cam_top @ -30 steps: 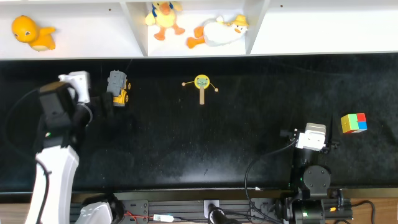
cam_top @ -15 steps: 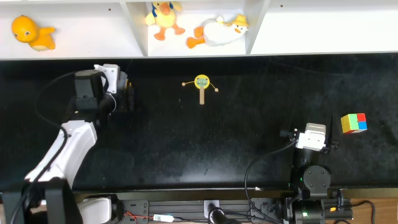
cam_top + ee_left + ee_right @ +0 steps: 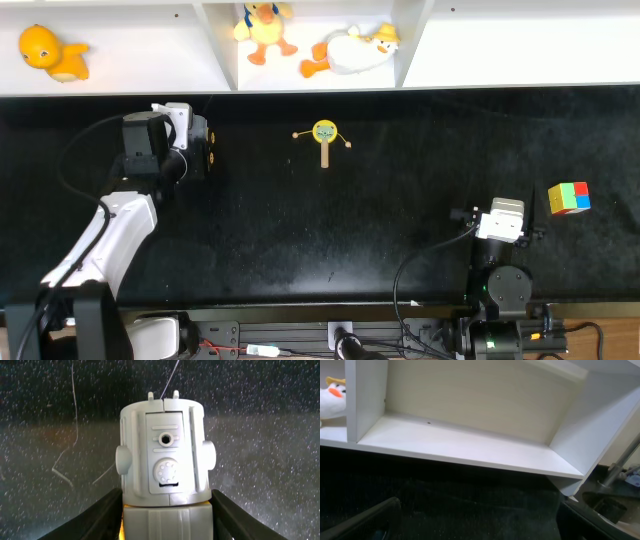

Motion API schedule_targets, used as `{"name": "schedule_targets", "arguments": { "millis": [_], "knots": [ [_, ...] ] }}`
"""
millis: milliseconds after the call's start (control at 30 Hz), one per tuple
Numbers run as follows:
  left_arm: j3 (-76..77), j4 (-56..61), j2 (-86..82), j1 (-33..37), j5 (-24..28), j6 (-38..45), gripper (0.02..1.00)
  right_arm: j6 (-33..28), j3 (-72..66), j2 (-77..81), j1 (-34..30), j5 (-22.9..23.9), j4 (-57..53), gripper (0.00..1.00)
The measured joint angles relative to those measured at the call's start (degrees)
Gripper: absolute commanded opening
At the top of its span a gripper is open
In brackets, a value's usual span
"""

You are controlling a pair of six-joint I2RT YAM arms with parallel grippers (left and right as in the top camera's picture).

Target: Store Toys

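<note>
One toy in hand: a grey-and-yellow plastic cement-mixer truck sits between the fingers of the left gripper, its grey drum facing the wrist camera.
Left gripper: pinching the truck, by my reading. Both fingers lie tight against the flanks of its yellow base, drawn in to its width.
Right gripper: the right gripper is spread wide with nothing between the fingers, held well above the right of the black speckled table mat, facing the white open-fronted shelf.
Where the truck lies: at the left of the mat, near the shelf's front edge, before the right end of the left compartment. Whether its wheels touch the mat, I cannot tell.
Risk, slipping: the hold is low on the base while the bulky drum stands clear of the fingers. A quick swing could tip the truck or roll it out of the pinch.
Risk, at the shelf: the divider stands close by, and a low carry could knock the drum against the lip or the divider.
Risk, crowding: a round orange plastic duck is in that left compartment, though well apart from its right end.
Waiting on the mat: a small yellow-green rattle drum on a stick and a multicoloured cube beside the right arm.
</note>
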Motion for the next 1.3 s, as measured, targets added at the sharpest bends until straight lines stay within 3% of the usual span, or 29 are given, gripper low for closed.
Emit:
{"name": "schedule_targets", "arguments": {
  "millis": [567,1200,1267,1300],
  "knots": [
    [0.72,-8.48,-16.02,0.0,-3.17,0.24,0.459,0.0,0.0,0.0,0.02,0.0,0.02,0.996],
    [28.06,-6.86,9.86,-0.09,-3.41,1.14,0.461,0.02,0.0,0.0,0.02,0.0,0.02,0.996],
    [29.9,-5.55,12.5,-0.09,-3.41,1.14,0.514,0.02,0.0,0.0,0.02,0.0,0.02,0.993],
    [30.69,-5.16,13.55,-0.09,-3.41,1.16,0.654,0.02,0.0,0.0,0.02,0.0,0.02,0.996]
  ]
}}
